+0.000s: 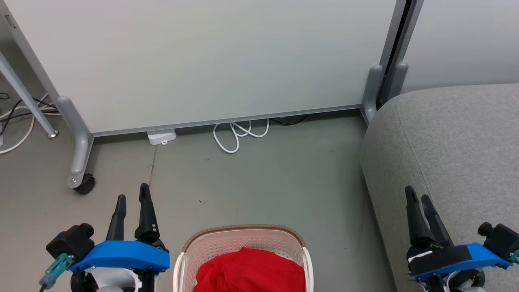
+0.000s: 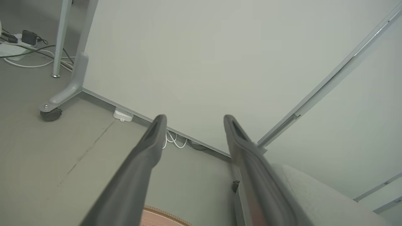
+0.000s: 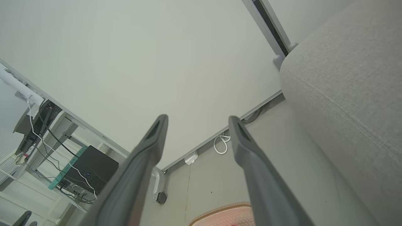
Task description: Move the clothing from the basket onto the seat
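Bright red clothing [image 1: 251, 269] lies bunched inside the cream perforated basket [image 1: 243, 239] with a brown rim, on the floor at the bottom centre of the head view. The basket rim [image 2: 166, 216] also peeks into the left wrist view, and the basket edge [image 3: 226, 213] into the right wrist view. The large grey fabric seat [image 1: 450, 138] fills the right side. My left gripper [image 1: 132, 198] hangs open left of the basket, fingers spread and empty. My right gripper [image 1: 417, 196] is open over the seat's front edge, holding nothing. The seat [image 3: 345, 81] rises beside the right fingers.
A pale partition panel [image 1: 202, 61] on castor feet [image 1: 83, 184] stands behind the basket. White cable loops [image 1: 239, 136] and a small white box [image 1: 162, 136] lie at its base. Bare grey floor [image 1: 263, 182] stretches between panel, basket and seat. A table leg [image 1: 28, 101] and cables sit far left.
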### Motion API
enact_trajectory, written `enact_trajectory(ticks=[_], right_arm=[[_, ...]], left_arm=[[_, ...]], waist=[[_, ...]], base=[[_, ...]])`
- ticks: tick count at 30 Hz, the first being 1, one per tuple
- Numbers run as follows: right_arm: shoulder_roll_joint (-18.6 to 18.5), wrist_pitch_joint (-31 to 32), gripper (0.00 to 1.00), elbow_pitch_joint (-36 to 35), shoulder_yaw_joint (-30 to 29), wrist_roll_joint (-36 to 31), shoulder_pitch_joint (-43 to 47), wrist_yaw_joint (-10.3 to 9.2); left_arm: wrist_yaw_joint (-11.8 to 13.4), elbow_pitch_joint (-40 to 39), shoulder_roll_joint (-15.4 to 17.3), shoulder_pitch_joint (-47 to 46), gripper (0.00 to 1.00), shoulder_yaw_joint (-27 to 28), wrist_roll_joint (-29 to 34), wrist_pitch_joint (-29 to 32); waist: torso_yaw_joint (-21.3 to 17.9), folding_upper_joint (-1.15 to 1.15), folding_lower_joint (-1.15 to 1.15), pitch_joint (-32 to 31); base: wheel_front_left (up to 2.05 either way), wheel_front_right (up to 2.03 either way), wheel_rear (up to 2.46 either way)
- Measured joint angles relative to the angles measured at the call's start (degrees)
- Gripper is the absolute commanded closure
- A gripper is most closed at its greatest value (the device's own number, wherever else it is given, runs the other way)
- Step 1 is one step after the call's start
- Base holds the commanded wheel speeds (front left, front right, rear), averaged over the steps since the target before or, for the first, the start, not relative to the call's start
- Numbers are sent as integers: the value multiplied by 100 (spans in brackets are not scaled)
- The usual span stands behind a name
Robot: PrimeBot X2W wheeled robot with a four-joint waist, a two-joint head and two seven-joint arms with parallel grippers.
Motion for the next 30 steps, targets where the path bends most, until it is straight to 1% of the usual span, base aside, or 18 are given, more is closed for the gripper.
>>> enact_trajectory(ticks=[7,18,30], right_arm=[[-2,-121,0,100,-13,-579,1,2],[-5,-298,0,188,-21,-1313,7,5],[-11,-450,0,279,-1,-2012,17,7]], left_arm=[[110,51,46,1,0,-112,494,-122],[223,109,97,20,0,-291,1179,-294],[292,169,131,26,0,-424,1835,-455]], waist=[[17,0,0,-11],[38,0,0,-26],[51,0,0,-23]], base=[[0,0,0],[0,0,0],[0,0,0]])
